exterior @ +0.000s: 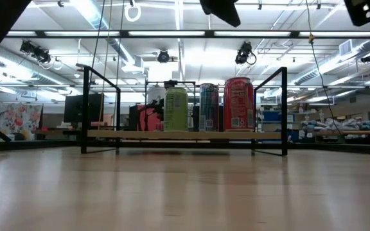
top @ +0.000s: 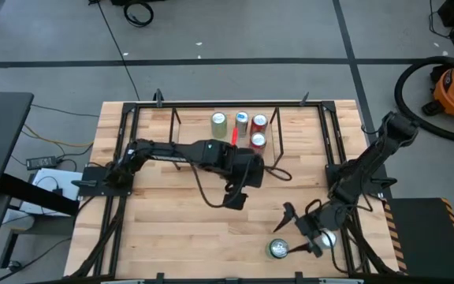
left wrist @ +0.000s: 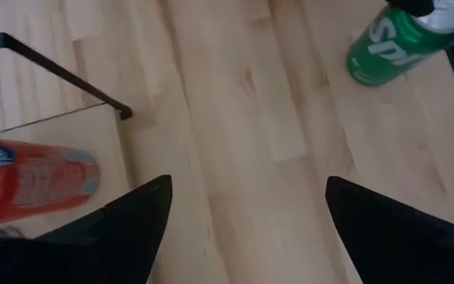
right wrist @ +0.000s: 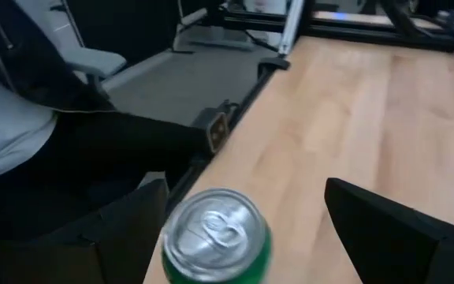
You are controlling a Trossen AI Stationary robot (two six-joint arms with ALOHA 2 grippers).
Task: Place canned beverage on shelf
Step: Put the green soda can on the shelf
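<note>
The green aluminium drink can (right wrist: 216,235) stands upright on the light wood table (top: 180,237), close to its near edge, just below the spread fingers of the right gripper (top: 306,233). The jaws are parted but not yet around it, the silver lid sitting nearer one finger than the other. That off-centre lie is the worry: if the jaws move in as they stand, one finger would likely strike first and shove or tip the can, and with the table edge so near it could roll off. A lift on a skewed grip might also let it slip.

Well away from these jaws, across the table, the low black-rod shelf with the pale wood deck (exterior: 178,135) already carries four cans: a pale green one (exterior: 176,109), a blue one (exterior: 209,107) and two red (top: 258,122). The left gripper (top: 237,199) hovers near the table's middle, jaws wide and holding nothing, a red can (left wrist: 34,181) just beside them.
</note>
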